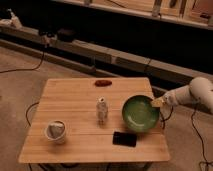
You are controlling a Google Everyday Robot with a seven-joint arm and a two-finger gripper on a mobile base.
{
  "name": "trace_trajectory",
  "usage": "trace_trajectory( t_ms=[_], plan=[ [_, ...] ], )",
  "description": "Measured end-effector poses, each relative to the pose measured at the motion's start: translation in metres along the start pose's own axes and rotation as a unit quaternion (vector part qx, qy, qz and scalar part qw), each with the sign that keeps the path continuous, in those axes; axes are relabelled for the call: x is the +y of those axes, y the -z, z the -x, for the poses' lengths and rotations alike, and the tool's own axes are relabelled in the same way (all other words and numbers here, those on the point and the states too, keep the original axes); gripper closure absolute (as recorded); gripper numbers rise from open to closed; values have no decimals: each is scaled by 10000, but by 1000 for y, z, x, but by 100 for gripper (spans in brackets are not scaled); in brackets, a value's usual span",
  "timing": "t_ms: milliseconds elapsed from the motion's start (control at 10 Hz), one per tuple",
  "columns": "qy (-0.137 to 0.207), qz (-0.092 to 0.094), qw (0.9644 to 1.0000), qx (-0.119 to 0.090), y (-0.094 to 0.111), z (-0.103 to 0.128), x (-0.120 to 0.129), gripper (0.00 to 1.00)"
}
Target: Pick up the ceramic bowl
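Seen from above and in front: a square wooden tabletop of pale planks, standing on a grey floor with dark cables trailing round it.

Over the right side of that tabletop, the ceramic bowl: wide, shallow, round, green-glazed with a darker rim. Tipped up so that its inside faces the camera, right rim higher; lower edge on the wood or off it, cannot tell which.

At the bowl's upper right rim, the gripper, on the end of a white arm reaching in from the right edge of the view. Fingers closed on the rim, a pale tip showing right against the glaze.

Just below the bowl, near the front edge, a flat black rectangular object, lying flat.

Left of the bowl, near the middle of the tabletop, a small pale bottle, upright, apart from the bowl.

At the front left, a small whitish cup, upright, something pale inside it, well apart from everything else.

Near the back edge, a small reddish-brown elongated item, lying flat, too small to name further.

Behind the tabletop, a long low ledge running across the view, with dark shelving above it.
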Motion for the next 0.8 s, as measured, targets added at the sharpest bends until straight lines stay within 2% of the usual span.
trace_trajectory(
  t_ms=[400,600,800],
  plan=[
    [-50,48,9998,-161,32,7,-2,100],
    [-24,43,9998,-184,41,8,-1,100],
    [-17,66,9998,-166,40,8,1,100]
  ],
)
